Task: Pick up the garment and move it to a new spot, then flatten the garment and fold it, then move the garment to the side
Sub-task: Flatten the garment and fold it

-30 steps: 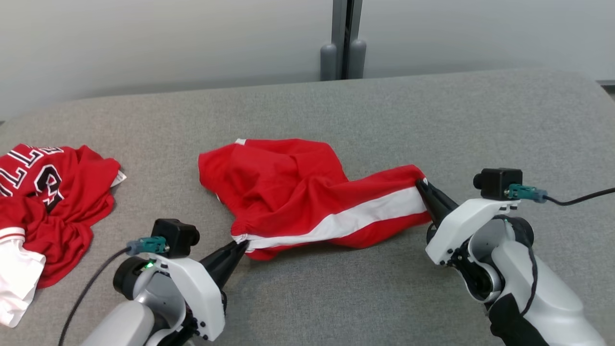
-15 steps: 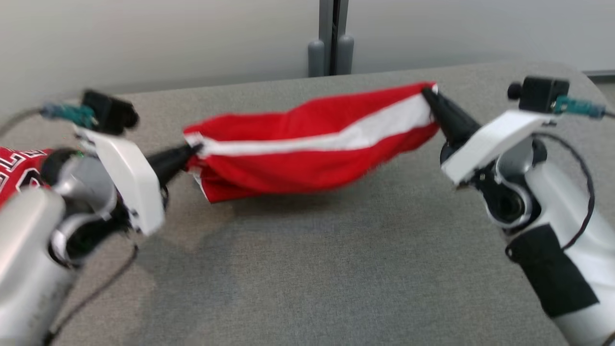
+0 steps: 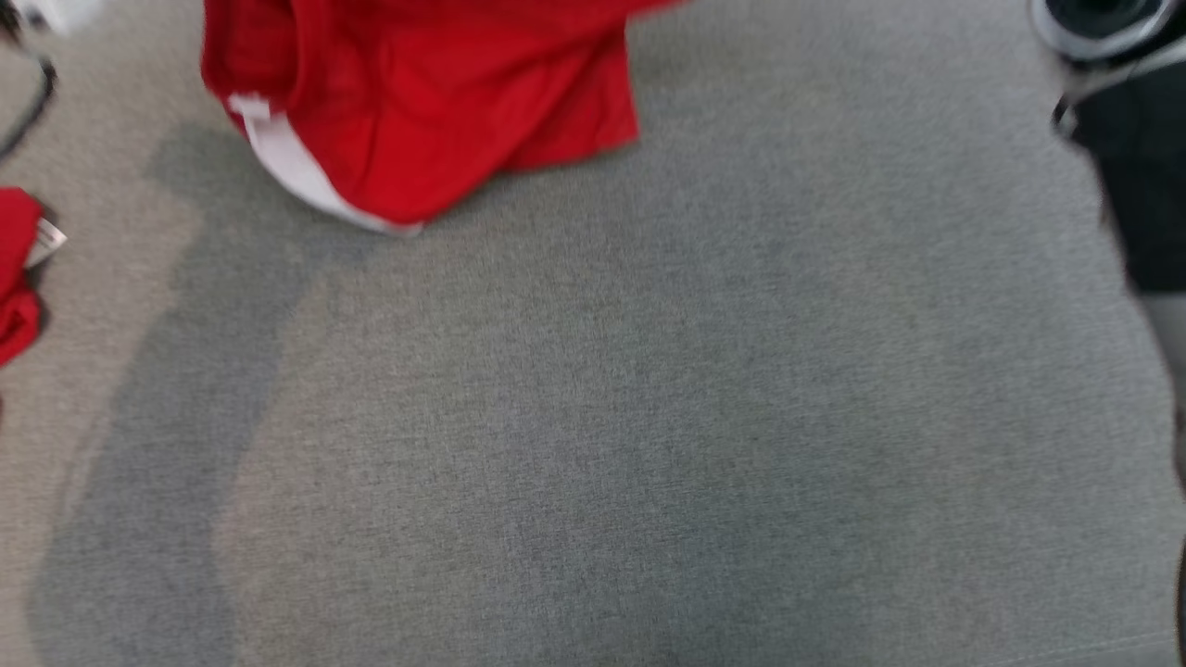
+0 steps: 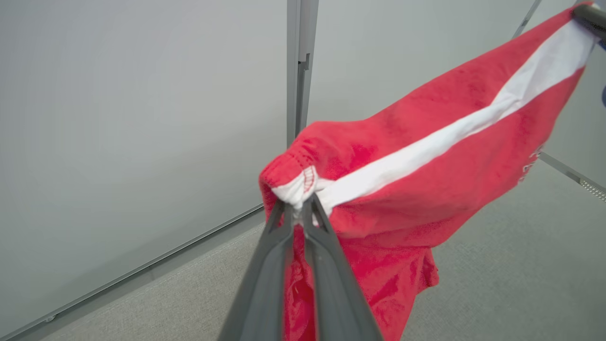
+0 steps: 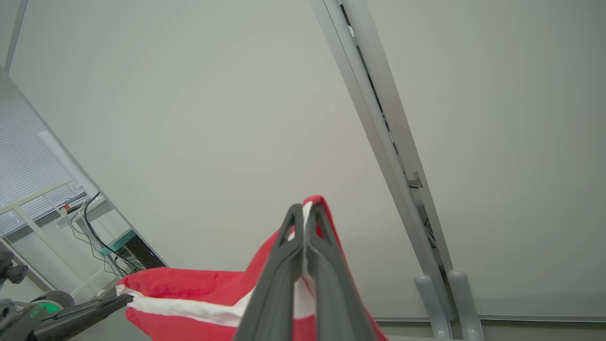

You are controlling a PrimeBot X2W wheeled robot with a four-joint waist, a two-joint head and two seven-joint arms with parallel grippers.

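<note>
Fingers first, from the left wrist view: my left fingers (image 4: 265, 284) are pinched together on the white-trimmed corner of the red fabric shorts with a white side stripe (image 4: 450, 189). The stripe runs taut up to the far right corner, where the dark tip of my right fingers (image 4: 587, 14) has its other end. The rest of the cloth hangs loose below that edge, above the grey woven surface (image 4: 521, 265).

From the right wrist view, the right fingers are closed tight, with red cloth and a sliver of white nipped at their tips. The stripe sags from there down to the left fingers at the lower left. A grey metal post (image 5: 378, 118) stands behind, between pale wall panels.

The head view is blurred. The loose lower part of the shorts hangs at the top left over the surface, and I cannot tell whether it brushes it. A second red garment (image 3: 14, 278) pokes in at the left edge, apart from the shorts. The dark part of my right arm (image 3: 1130, 185) shows at the upper right.

I judge this to be the carrying step, with the shorts lifted and strung between both arms, and the flattening and folding not yet done. Next I would lower both ends together onto the bare stretch of surface. The striped edge should be taut as it goes down, so the hanging cloth lays flat instead of bunching, and it should land clear of the second garment. Only then would I let go.
</note>
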